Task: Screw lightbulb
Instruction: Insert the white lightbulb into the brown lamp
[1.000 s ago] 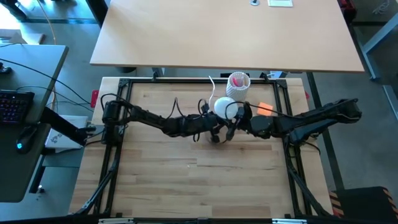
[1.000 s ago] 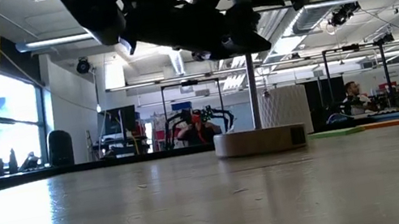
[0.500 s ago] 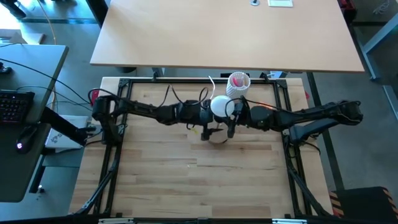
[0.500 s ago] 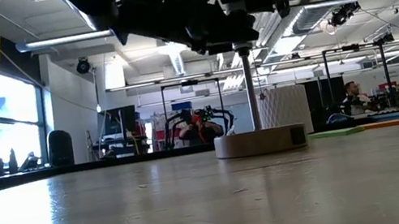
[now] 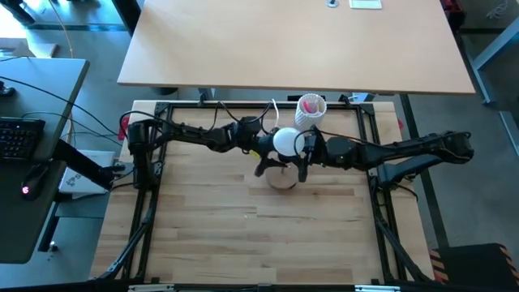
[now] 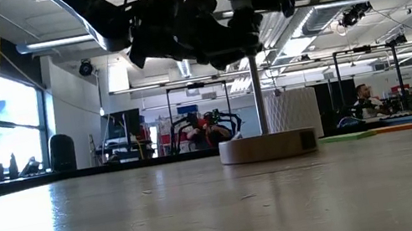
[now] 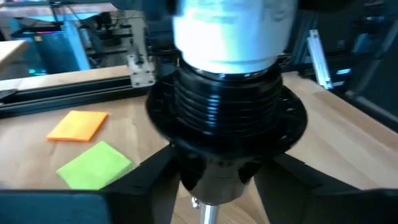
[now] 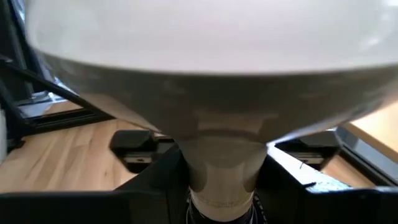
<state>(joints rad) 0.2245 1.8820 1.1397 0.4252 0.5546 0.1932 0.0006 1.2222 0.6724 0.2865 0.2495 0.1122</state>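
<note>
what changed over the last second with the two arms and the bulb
The left end effector turned its wrist nearly in place and closed in on the black socket. The right end effector shifted slightly left, holding the lightbulb by its neck over the socket. The wooden base and white perforated cup stayed put.
</note>
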